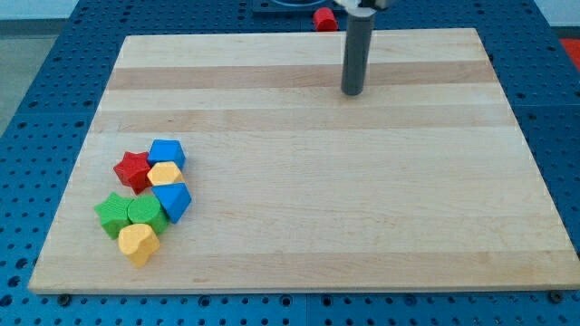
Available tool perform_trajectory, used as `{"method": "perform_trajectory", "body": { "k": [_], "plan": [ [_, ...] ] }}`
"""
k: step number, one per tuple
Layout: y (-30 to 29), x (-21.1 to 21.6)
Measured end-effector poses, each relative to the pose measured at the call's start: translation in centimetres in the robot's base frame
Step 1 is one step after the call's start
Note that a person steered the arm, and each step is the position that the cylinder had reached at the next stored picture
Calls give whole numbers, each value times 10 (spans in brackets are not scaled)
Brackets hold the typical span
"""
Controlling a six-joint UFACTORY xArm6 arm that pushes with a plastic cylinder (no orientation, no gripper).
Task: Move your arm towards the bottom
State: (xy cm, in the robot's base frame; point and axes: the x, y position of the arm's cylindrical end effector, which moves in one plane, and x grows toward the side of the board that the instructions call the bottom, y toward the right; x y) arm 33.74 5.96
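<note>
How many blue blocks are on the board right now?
2, both in the cluster at the view's lower left: one blue block at the cluster's top, beside the red star; the other blue block lower, on the cluster's right side. None seems hidden.

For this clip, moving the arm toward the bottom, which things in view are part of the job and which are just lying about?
Part of the job:
- my tip, near the view's top, far from the block cluster
- wooden board it slides on

Just lying about:
- red star
- two blue blocks
- two yellow blocks
- two green blocks
- red block off the board's top edge
</note>
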Motion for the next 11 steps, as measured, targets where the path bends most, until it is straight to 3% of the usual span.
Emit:
{"method": "perform_trajectory", "body": {
  "k": [3,5,8,10,11],
  "plan": [
    [-115,57],
    [-97,111],
    [-108,235],
    [-119,240],
    [-157,240]
  ]
}}
